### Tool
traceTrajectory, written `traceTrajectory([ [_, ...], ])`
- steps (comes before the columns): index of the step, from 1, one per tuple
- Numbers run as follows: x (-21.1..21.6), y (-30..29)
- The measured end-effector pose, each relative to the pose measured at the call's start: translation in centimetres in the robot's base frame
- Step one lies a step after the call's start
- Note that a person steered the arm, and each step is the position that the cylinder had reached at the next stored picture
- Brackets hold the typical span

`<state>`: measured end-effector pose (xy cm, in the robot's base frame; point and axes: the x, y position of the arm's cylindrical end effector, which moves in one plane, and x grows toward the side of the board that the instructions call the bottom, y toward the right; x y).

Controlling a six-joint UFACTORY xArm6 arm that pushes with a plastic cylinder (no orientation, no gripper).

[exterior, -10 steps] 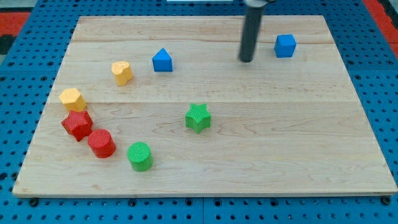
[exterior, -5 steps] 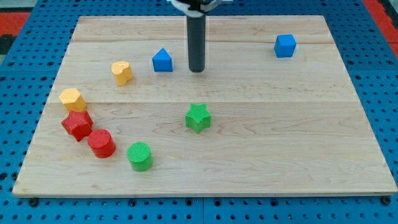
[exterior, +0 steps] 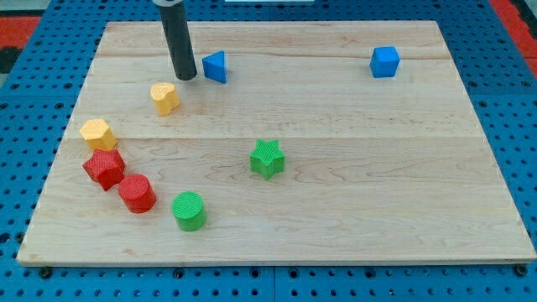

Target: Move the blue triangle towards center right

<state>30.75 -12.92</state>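
The blue triangle [exterior: 216, 66] lies near the view's top, left of the board's middle, turned so one corner points left. My tip [exterior: 185, 76] stands just to its left, close to it; whether they touch is not clear. The dark rod rises from the tip out of the view's top. A blue cube [exterior: 385, 61] sits far to the right near the top edge.
A yellow heart-like block [exterior: 165, 98] lies just below my tip. A yellow block [exterior: 97, 133], a red star [exterior: 104, 168], a red cylinder [exterior: 137, 193] and a green cylinder [exterior: 189, 210] curve along the left. A green star [exterior: 267, 158] sits mid-board.
My tip has swept from the right of the blue triangle to its left side. The triangle has shifted a little up and turned.
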Motion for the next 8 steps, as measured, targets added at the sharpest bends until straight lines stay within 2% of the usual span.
traceTrajectory([
  [1,-1.9,6.8],
  [2,-3.0,17.8],
  [3,-3.0,17.4],
  [4,-2.9,10.9],
  [5,-1.1,13.2],
  [7,-0.8,23.6],
  [8,0.8,22.5],
])
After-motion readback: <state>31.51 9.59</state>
